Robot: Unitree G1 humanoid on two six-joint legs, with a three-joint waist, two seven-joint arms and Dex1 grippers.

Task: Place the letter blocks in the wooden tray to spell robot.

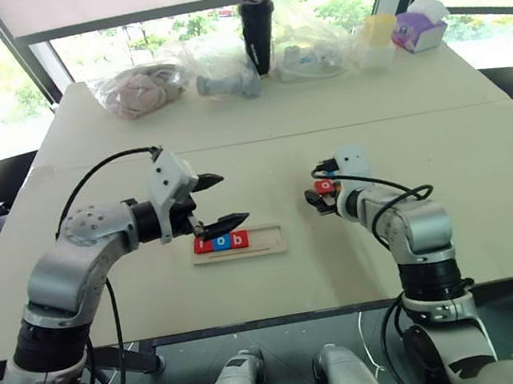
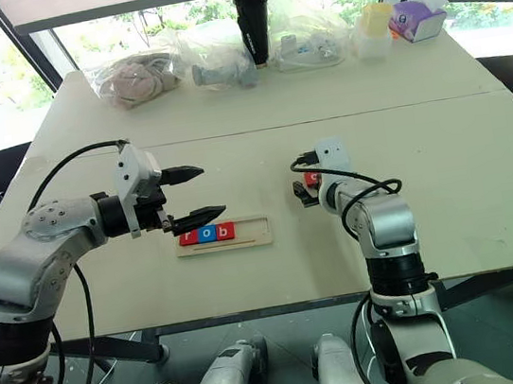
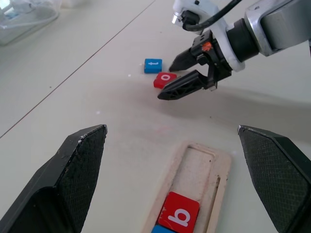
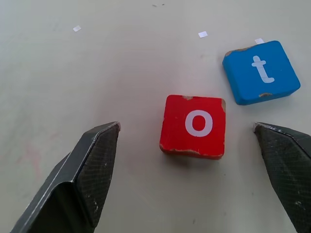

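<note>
The wooden tray (image 1: 262,241) lies lengthwise left to right. Both the left gripper (image 1: 212,203) and right gripper (image 4: 187,179) are spread, empty; the red o (image 4: 194,125) reads upright between the right gripper's fingers.

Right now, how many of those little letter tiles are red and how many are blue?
Red: 3 (the r and the b in the wooden tray, the o loose on the table)
Blue: 2 (the o in the tray, the t loose on the table)
Total: 5
</note>
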